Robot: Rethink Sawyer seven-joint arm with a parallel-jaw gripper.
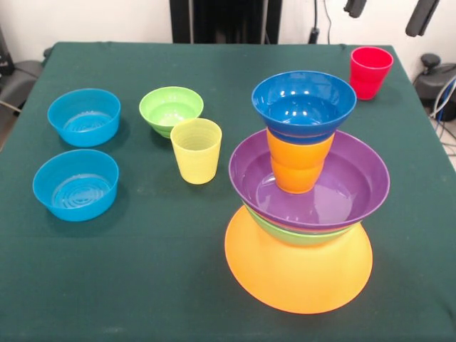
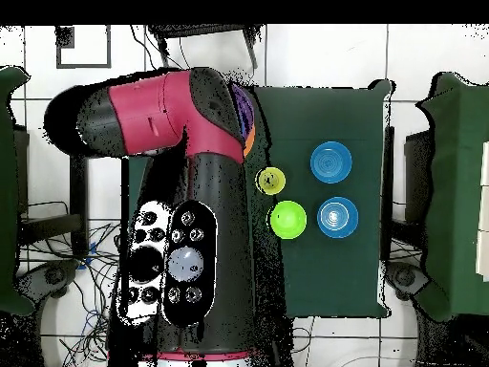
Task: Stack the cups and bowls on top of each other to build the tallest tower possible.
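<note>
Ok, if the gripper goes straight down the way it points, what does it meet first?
Probably the tower, though the gripper barely shows at the front view's top edge and depth is unclear.

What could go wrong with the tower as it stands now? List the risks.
1. The small dark blue plastic bowl sits on the narrower ribbed orange plastic cup; a nudge could tip it off.
2. The cup stands loose inside the large purple plastic bowl, so it could slide on the curved floor.
3. The purple bowl rests on the large green bowl over the upturned huge orange bowl; extra weight may shift them.
</note>
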